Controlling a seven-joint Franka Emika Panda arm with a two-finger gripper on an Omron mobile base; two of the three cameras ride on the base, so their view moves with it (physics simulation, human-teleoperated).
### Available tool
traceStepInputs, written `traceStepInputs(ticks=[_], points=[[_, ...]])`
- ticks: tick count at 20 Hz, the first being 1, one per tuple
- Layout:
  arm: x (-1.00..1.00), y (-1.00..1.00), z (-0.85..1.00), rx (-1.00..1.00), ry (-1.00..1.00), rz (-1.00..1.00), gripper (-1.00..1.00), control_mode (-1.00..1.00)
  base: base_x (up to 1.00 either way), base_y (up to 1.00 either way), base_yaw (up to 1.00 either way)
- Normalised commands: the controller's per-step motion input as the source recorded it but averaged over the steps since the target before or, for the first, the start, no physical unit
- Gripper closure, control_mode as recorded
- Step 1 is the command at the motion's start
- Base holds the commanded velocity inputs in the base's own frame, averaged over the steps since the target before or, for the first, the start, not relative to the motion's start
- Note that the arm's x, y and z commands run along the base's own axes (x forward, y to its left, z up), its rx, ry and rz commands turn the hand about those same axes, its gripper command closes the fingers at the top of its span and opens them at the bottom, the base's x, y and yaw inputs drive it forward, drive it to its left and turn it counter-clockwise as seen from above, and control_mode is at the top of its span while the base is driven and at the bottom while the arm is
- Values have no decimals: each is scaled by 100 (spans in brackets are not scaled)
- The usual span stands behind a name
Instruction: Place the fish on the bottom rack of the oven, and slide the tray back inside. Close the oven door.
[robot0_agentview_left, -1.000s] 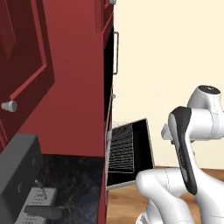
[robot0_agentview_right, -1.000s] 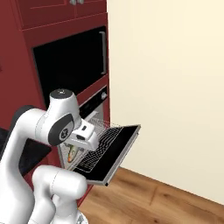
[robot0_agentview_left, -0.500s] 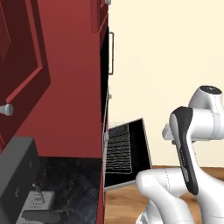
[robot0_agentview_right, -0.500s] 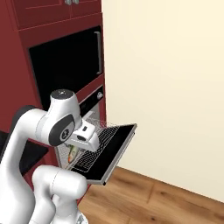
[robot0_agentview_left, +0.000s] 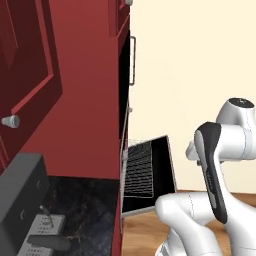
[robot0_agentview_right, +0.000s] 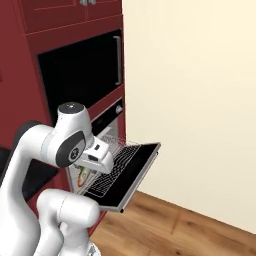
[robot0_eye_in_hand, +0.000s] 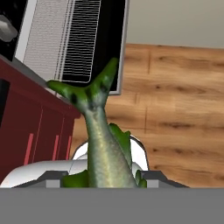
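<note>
**Fish held at the jaws, oven door down, rack pulled out**

Since the earliest frames both base views have hardly changed, so the camera base is where it was; the arm's pose looks unchanged, and the oven sits in the same place in each picture.

The fish (robot0_eye_in_hand: 103, 144) rises from between the jaws in the hand view, its scaly grey-green body upright in that picture and its forked green tail fanned at the top. The jaws are closed around its lower body, though the finger tips themselves are hidden at the bottom edge. In the right base view a sliver of the fish (robot0_agentview_right: 83, 175), greenish with an orange-red end, shows just below the gripper (robot0_agentview_right: 92, 167), beside the left edge of the rack.

The bottom rack (robot0_agentview_right: 116, 161) is drawn out over the oven door (robot0_agentview_right: 136, 172), which hangs open, nearly level. In the left base view the rack (robot0_agentview_left: 138, 170) and the door (robot0_agentview_left: 161, 170) appear from above, just right of the red cabinet side. The oven (robot0_agentview_right: 111, 119) shows its control strip and round knob above the opening.

Above it sits a black-glass appliance (robot0_agentview_right: 82, 70) with a vertical bar handle. Wooden floor (robot0_agentview_right: 190, 225) lies below the door. At lower left of the left base view a dark bench (robot0_agentview_left: 82, 210) carries a grey block (robot0_agentview_left: 22, 187).
</note>
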Motion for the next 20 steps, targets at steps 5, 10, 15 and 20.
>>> traceStepInputs(ticks=[5, 10, 15, 20], points=[[0, 0, 0, 0, 0, 0, 100, 100, 4, 0, 16], [0, 0, 0, 0, 0, 0, 100, 100, 15, -3, 15], [0, 0, 0, 0, 0, 0, 100, 100, 24, -13, 16], [5, 0, -1, 0, 0, 2, 100, -100, 31, -1, 15]])
